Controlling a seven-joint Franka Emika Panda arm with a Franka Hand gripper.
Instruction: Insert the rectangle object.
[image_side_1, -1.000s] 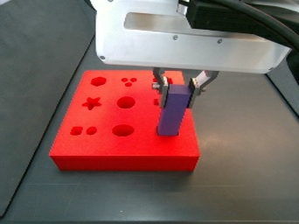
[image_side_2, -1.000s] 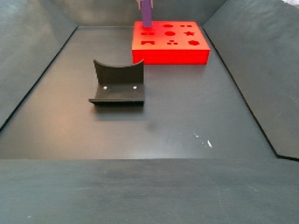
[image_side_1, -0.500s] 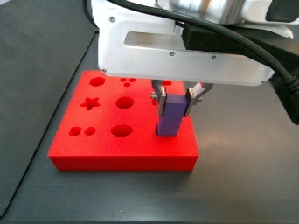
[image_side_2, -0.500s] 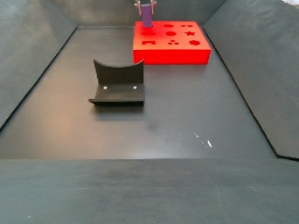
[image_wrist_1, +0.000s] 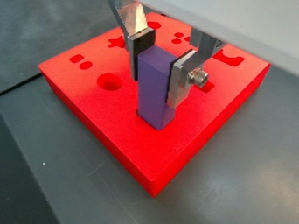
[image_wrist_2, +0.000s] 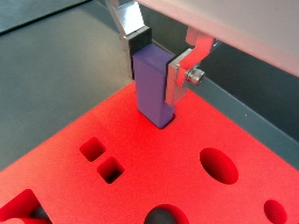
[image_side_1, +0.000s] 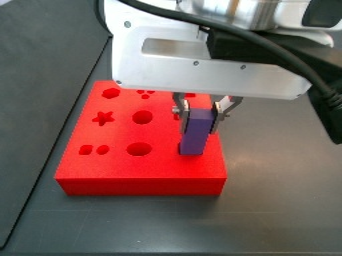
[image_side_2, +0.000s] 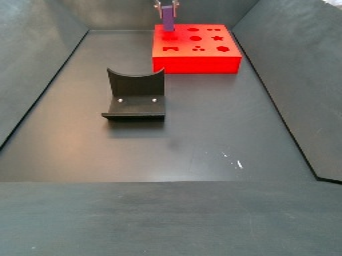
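Both wrist views show the rectangle object (image_wrist_1: 156, 83) standing upright with its lower end sunk into a slot of the red board (image_wrist_1: 128, 131), and the tool (image_wrist_1: 163, 54) clamps its upper part between silver fingers (image_wrist_2: 183, 72). Out on the counter (image_side_2: 201, 130), the dark curved holder (image_side_2: 134, 95) sits well apart from the board.

Dark matte floor (image_side_2: 201, 130), red board (image_side_2: 198, 48) at far end, dark curved holder (image_side_2: 134, 96) mid-floor, gripper (image_side_1: 201, 100) above board
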